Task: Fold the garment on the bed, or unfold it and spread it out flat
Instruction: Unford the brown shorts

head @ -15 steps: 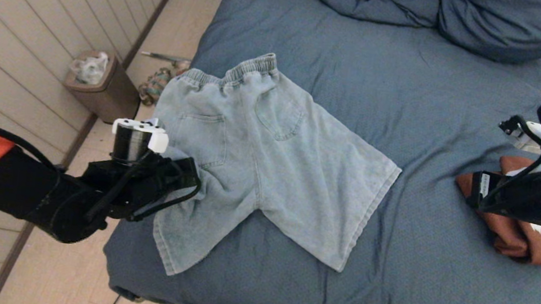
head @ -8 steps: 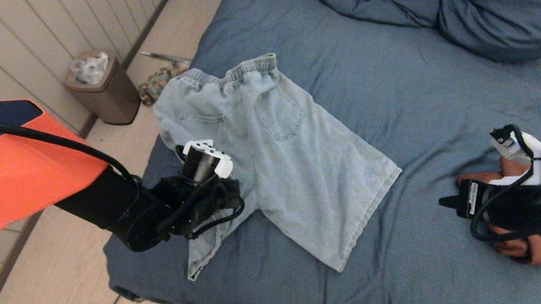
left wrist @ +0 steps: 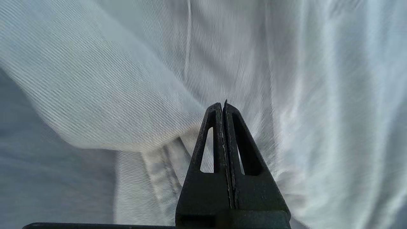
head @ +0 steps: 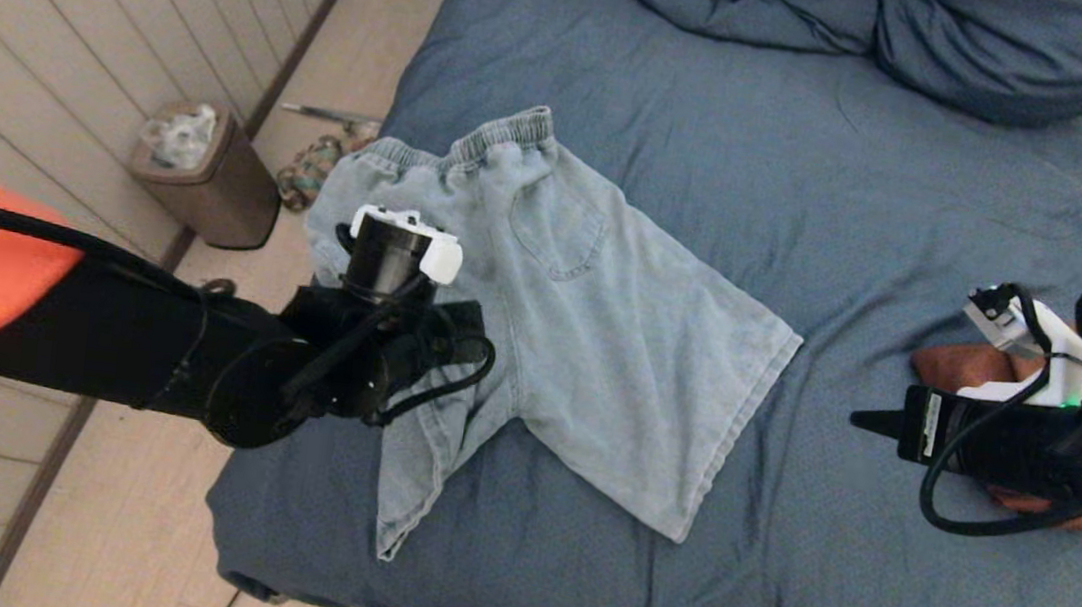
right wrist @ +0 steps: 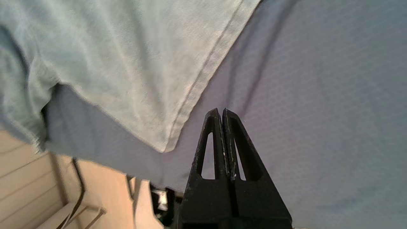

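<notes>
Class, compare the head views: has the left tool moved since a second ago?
Yes. The left tool, shut, has swung from the bed's left edge inward over the denim shorts, away from the trash bin.

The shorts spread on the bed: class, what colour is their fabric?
The shorts are a pale, washed light blue denim, seen best in the head view.

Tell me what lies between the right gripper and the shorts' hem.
Only bare bed cover: the head view shows nothing between the shut right gripper and the shorts; the right wrist view agrees.
</notes>
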Robot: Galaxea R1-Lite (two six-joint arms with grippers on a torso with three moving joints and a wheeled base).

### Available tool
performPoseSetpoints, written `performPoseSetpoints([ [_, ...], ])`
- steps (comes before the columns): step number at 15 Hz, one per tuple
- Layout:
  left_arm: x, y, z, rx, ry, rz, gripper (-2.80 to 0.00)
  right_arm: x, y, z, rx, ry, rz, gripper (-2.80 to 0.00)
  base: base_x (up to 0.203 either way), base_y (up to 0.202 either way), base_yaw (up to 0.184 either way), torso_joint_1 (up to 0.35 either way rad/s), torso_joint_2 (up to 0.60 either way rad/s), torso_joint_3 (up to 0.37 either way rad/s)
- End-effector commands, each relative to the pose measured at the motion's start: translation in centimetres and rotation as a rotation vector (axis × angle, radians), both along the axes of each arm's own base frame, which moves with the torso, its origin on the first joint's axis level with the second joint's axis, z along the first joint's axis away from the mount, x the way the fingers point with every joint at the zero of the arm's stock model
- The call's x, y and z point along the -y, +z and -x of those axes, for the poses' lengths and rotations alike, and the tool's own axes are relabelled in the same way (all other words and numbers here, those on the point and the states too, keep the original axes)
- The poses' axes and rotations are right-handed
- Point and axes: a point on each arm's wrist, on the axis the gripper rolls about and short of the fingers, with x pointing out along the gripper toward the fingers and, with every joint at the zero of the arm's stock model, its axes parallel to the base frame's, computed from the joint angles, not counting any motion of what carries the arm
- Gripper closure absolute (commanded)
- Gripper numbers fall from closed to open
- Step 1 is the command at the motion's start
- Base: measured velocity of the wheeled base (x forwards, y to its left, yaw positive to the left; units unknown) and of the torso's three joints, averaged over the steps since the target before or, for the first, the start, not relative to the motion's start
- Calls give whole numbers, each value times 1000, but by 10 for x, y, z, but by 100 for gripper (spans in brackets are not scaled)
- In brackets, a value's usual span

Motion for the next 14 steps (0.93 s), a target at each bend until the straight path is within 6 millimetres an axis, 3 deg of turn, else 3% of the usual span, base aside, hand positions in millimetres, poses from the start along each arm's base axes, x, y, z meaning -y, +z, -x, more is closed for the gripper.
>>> performPoseSetpoints([
  [1, -19, 32, 12, 51, 25, 39, 0, 1, -5, 1, -16, 17, -15, 0, 0, 0, 0, 0, 0, 0],
  [4, -33, 12, 7, -8, 68, 0, 0, 0, -10, -3, -29, 31, -25, 0, 0, 0, 0, 0, 0, 0],
  [9, -41, -30, 18, -109, 57, -53, 0, 3, -20, -7, -51, 22, -33, 0, 0, 0, 0, 0, 0, 0],
  [14, -44, -23, 30, -92, 41, -41, 0, 2, -30, -12, -45, 25, -39, 0, 0, 0, 0, 0, 0, 0],
])
